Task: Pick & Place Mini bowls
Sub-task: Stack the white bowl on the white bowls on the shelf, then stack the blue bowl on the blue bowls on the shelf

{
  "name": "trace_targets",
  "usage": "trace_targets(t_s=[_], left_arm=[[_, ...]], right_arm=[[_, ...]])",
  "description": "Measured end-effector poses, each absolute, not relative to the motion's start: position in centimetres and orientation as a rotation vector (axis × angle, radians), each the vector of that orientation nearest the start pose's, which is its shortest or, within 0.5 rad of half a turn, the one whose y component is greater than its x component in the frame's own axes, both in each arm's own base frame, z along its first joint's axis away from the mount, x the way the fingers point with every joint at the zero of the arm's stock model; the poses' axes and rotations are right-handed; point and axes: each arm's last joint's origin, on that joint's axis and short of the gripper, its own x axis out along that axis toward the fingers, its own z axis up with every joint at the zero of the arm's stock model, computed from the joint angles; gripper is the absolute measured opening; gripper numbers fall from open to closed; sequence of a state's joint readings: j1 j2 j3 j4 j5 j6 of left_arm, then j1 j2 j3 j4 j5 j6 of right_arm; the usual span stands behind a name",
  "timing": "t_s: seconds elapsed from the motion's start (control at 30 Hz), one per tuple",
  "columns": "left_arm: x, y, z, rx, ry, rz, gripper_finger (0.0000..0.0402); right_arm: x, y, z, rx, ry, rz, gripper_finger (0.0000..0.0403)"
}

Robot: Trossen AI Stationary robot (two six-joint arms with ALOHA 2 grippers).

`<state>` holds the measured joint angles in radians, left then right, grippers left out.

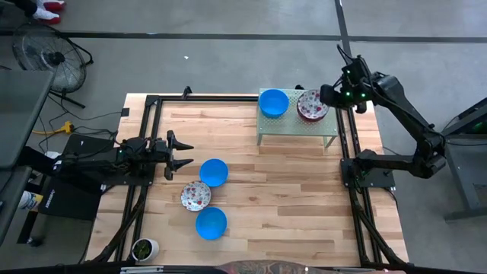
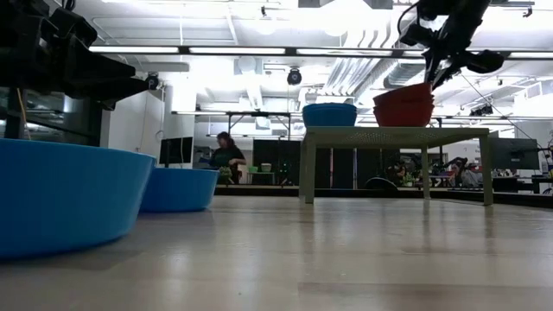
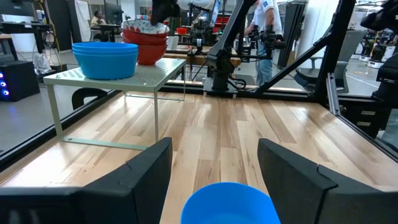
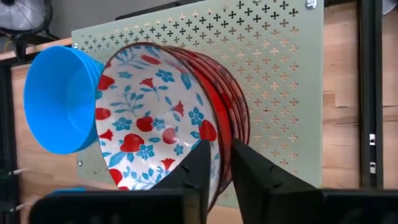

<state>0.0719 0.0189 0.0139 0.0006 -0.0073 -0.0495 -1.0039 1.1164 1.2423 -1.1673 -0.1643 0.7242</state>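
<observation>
On the green perforated stand (image 1: 297, 125) at the far side sit a stack of blue bowls (image 1: 274, 102) and a stack of floral bowls (image 1: 312, 105). Three bowls rest on the table: a blue one (image 1: 214, 172), a floral one (image 1: 195, 196) and another blue one (image 1: 211, 223). My right gripper (image 1: 326, 97) is at the right edge of the floral stack, shut on its top bowl. My left gripper (image 1: 185, 154) is open and well above the table, just left of the nearest blue bowl (image 3: 230, 202). My right gripper has the top floral bowl's rim (image 4: 219, 134) between its two fingers, one finger (image 4: 198, 163) inside the bowl and the other (image 4: 249, 167) outside. It comes from above, slanting in from the table's right. The bowl sits nested on the floral stack (image 2: 403, 105).
A small white cup with a green plant (image 1: 143, 248) stands at the near left corner. Black frame rails run along both sides of the table (image 1: 281, 198). Bare wood lies between the stand and the three loose bowls. People are in the room beyond (image 2: 226, 155).
</observation>
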Motion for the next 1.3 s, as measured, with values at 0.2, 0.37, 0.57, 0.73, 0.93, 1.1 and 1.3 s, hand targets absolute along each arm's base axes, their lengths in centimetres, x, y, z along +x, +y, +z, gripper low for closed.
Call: trace_targets(t_s=[0.2,0.37,0.57,0.73,0.93,1.1,1.3], left_arm=[[9.8,0.7,16.7,-0.050,0.003,0.079,0.0232],[9.8,0.7,16.7,-0.050,0.002,0.079,0.0232],[9.8,0.7,16.7,-0.050,0.003,0.079,0.0232],[9.8,0.7,16.7,-0.050,0.003,0.079,0.0232],[9.8,0.7,16.7,-0.050,0.003,0.079,0.0232],[9.8,0.7,16.7,-0.050,0.003,0.079,0.0232],[9.8,0.7,16.7,-0.050,0.003,0.079,0.0232]], right_arm=[[10.7,-15.9,35.1,1.199,0.552,-1.081,0.0087],[10.4,-15.4,35.6,1.180,0.515,-1.070,0.0104],[9.6,-14.5,36.2,1.130,0.485,-1.123,0.0105],[9.1,-13.5,36.9,1.070,0.450,-1.154,0.0105],[8.9,-10.5,37.2,1.016,0.516,-1.105,0.0105],[7.8,-7.1,37.3,0.973,0.628,-1.005,0.0105],[5.4,-3.8,37.5,0.884,0.659,-0.881,0.0105]])
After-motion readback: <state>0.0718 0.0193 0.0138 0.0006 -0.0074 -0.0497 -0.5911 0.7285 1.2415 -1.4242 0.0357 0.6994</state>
